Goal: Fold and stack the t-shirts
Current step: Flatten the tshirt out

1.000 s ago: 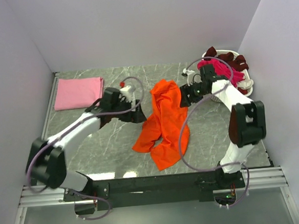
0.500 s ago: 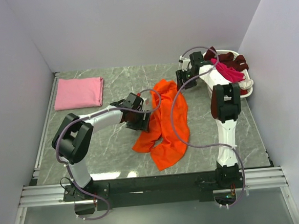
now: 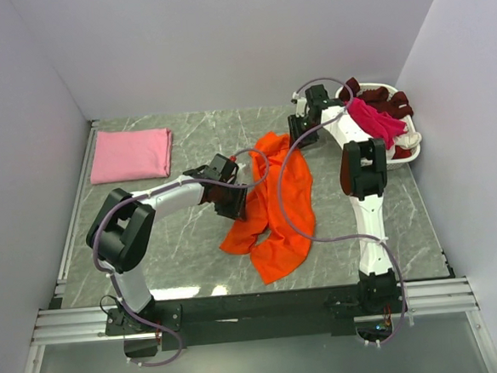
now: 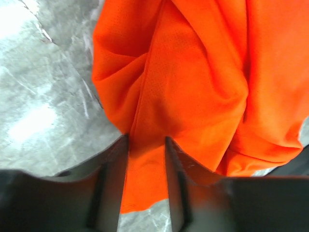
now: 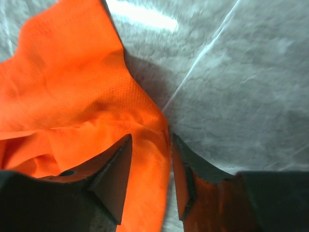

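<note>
A bright orange t-shirt (image 3: 275,202) lies crumpled in the middle of the table. My left gripper (image 3: 237,200) is low over its left edge. In the left wrist view the jaws (image 4: 147,145) stand partly open, straddling a fold of the orange cloth (image 4: 193,72). My right gripper (image 3: 300,136) is at the shirt's far right corner. Its jaws (image 5: 150,145) are also partly open, with the orange hem (image 5: 87,96) between them. A light pink t-shirt (image 3: 131,154) lies folded at the back left. Magenta (image 3: 376,119) and dark maroon (image 3: 387,98) t-shirts are heaped in the basket.
The white plastic basket (image 3: 410,148) stands at the back right, close behind the right arm. Grey marble tabletop (image 3: 193,242) shows around the orange shirt. Walls close in the table on the left, back and right.
The left gripper came down onto the shirt's left edge and the right gripper moved back to its far corner. Both pairs of jaws have narrowed around the cloth.
</note>
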`<act>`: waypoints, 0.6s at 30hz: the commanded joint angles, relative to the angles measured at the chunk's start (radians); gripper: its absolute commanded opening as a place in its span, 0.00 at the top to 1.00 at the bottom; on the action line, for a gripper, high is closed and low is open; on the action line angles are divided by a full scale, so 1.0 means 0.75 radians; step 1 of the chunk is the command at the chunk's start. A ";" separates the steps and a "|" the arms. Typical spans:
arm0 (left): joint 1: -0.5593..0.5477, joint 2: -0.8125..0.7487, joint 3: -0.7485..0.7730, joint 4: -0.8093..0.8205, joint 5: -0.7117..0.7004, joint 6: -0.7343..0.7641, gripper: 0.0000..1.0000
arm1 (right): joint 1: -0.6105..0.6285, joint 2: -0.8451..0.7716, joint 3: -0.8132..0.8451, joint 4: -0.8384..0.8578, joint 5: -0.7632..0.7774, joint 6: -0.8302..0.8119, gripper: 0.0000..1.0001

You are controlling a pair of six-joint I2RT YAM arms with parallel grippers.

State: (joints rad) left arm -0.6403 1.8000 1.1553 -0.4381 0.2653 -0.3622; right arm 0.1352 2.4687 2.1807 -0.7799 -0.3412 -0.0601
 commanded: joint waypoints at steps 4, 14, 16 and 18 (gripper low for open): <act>-0.003 0.022 0.012 0.014 0.066 0.013 0.74 | 0.016 0.036 0.087 -0.081 -0.017 0.009 0.60; 0.131 -0.076 0.090 -0.078 -0.022 0.045 1.00 | 0.032 -0.031 0.252 -0.120 0.003 -0.032 1.00; 0.235 -0.148 0.151 -0.113 -0.012 0.057 1.00 | 0.032 -0.107 0.297 -0.134 0.009 -0.061 1.00; 0.317 -0.207 0.218 -0.142 0.014 0.066 1.00 | 0.034 -0.170 0.346 -0.132 0.017 -0.081 1.00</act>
State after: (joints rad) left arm -0.4988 1.7657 1.2190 -0.5255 0.2829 -0.3424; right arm 0.1524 2.4939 2.3482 -0.8810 -0.3397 -0.0837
